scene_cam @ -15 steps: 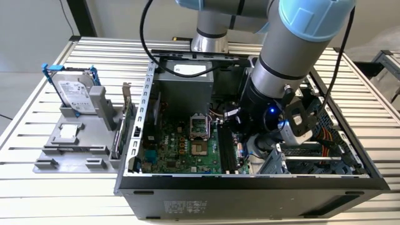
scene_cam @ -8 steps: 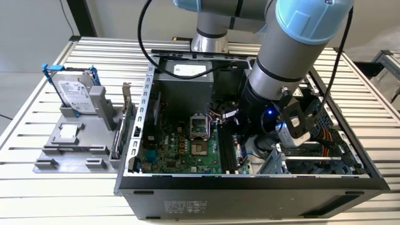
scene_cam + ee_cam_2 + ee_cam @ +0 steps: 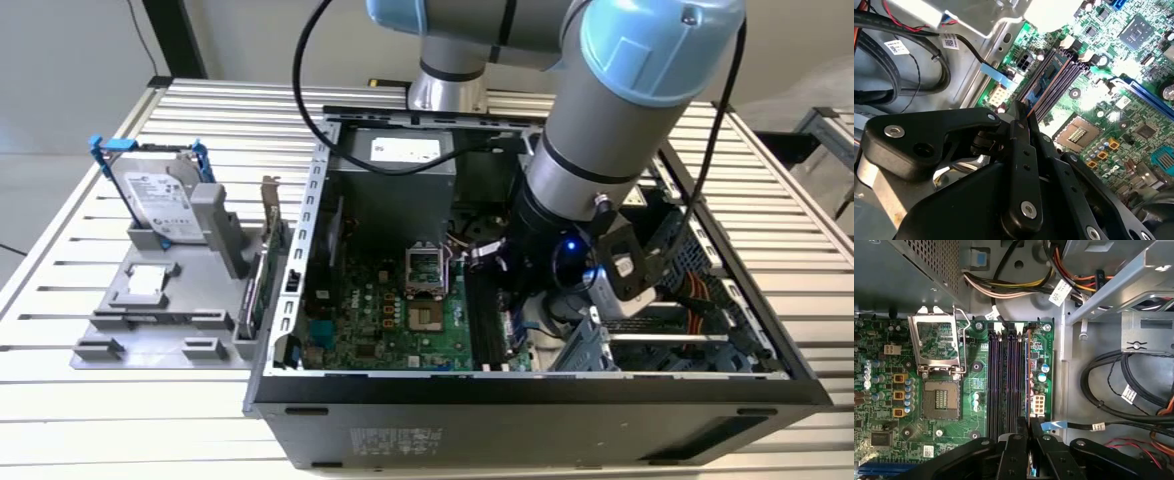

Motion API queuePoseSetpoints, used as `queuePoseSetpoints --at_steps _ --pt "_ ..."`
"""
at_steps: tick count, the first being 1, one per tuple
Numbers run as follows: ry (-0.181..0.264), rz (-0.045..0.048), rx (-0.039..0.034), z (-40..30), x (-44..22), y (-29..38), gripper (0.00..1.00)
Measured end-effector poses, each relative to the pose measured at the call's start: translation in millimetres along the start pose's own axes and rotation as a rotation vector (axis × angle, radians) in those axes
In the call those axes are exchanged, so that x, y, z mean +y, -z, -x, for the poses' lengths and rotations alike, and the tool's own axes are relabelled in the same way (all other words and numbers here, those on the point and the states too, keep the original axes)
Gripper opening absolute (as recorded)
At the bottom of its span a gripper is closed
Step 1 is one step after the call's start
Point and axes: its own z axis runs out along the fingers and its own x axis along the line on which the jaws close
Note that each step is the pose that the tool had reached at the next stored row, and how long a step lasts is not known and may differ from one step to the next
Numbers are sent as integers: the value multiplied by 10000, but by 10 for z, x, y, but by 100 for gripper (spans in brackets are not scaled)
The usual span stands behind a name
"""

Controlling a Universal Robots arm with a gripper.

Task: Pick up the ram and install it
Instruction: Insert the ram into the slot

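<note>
My gripper (image 3: 497, 262) is lowered inside the open computer case, over the green motherboard (image 3: 884, 390). In both wrist views its black fingers (image 3: 1016, 440) are shut on the ram (image 3: 1027, 380), a thin dark stick held on edge. The ram (image 3: 1046, 75) runs lengthwise along the memory slots (image 3: 1004, 385), in line with the slot nearest the board's edge. I cannot tell whether it is seated in that slot or only resting on it. The gripper (image 3: 1029, 432) grips the stick near its middle.
The empty processor socket (image 3: 941, 400) lies beside the slots. Black cables (image 3: 1114, 385) and a metal drive cage (image 3: 1114, 295) crowd the other side. Outside the case (image 3: 534, 385), at the exterior view's left, a grey fixture (image 3: 147, 310) carries a hard drive (image 3: 160, 195) and an upright card (image 3: 260, 260).
</note>
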Motion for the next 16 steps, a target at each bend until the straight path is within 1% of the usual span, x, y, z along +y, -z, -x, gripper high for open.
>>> queuePoseSetpoints --at_steps 9,11,16 --pt "28 -3 1 -28 -4 -74 0" --pt "29 -8 5 -28 -4 -77 0" --pt "29 -9 5 -34 -6 -114 0"
